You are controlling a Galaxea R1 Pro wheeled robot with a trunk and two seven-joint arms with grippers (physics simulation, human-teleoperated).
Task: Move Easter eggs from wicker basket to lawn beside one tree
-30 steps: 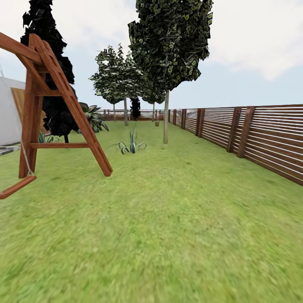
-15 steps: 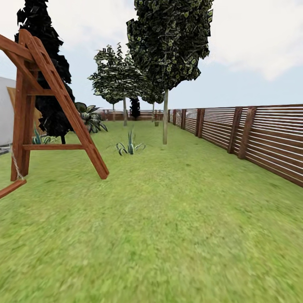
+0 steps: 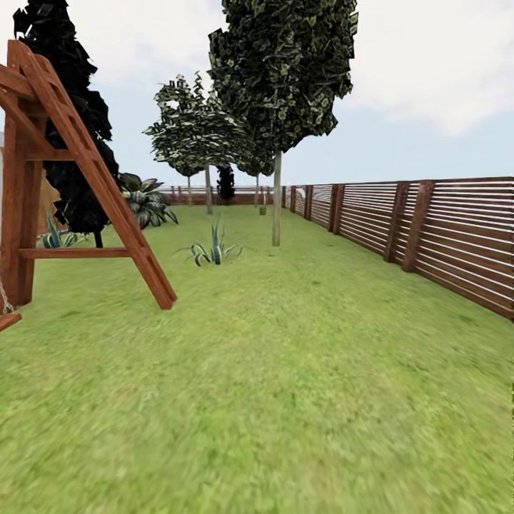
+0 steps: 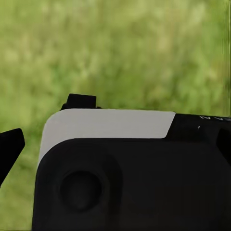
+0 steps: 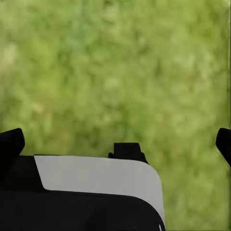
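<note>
Stretching ahead in the head view lay the lawn (image 3: pixel 285 371), short mottled grass running back to the far end of the garden; a slatted brown wooden fence (image 3: pixel 428 232) bordered it along the right; a wooden swing frame (image 3: pixel 78 178) stood at the left, its slanted leg planted in the grass; behind that frame rose a dark cypress-like tree (image 3: pixel 68 143); a spiky plant (image 3: pixel 213 250) grew in the middle distance, just left of a tree (image 3: pixel 278 86) with a slim pale trunk and a dense dark green crown; further trees stood beyond it near the back fence. In the left wrist view the left gripper (image 4: pixel 115 139) hung over blurred grass, one dark fingertip (image 4: pixel 10 144) showing at one edge and another at the opposite edge, so the claw was spread wide and held nothing; in the right wrist view the right gripper (image 5: pixel 118 144) likewise hung over grass, its fingertips (image 5: pixel 9 144) at opposite edges, wide apart and empty.
</note>
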